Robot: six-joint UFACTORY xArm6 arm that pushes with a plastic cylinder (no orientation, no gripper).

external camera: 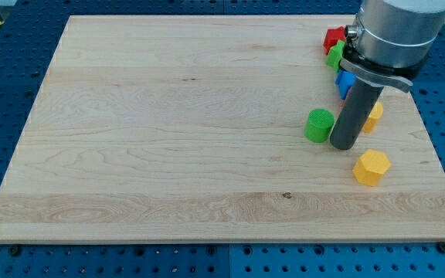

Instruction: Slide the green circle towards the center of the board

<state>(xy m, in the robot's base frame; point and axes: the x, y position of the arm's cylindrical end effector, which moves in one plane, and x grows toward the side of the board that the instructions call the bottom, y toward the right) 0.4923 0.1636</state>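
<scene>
the tip (343,145) sits touching the green circle (319,125) on its right side, right of frame centre; pushing underway, next shove leftward

You have one view only, set high in front of the worktop (168,116) and tilted down, near enough that it fills the frame; my tip (342,145) stands toward the view's right.
</scene>
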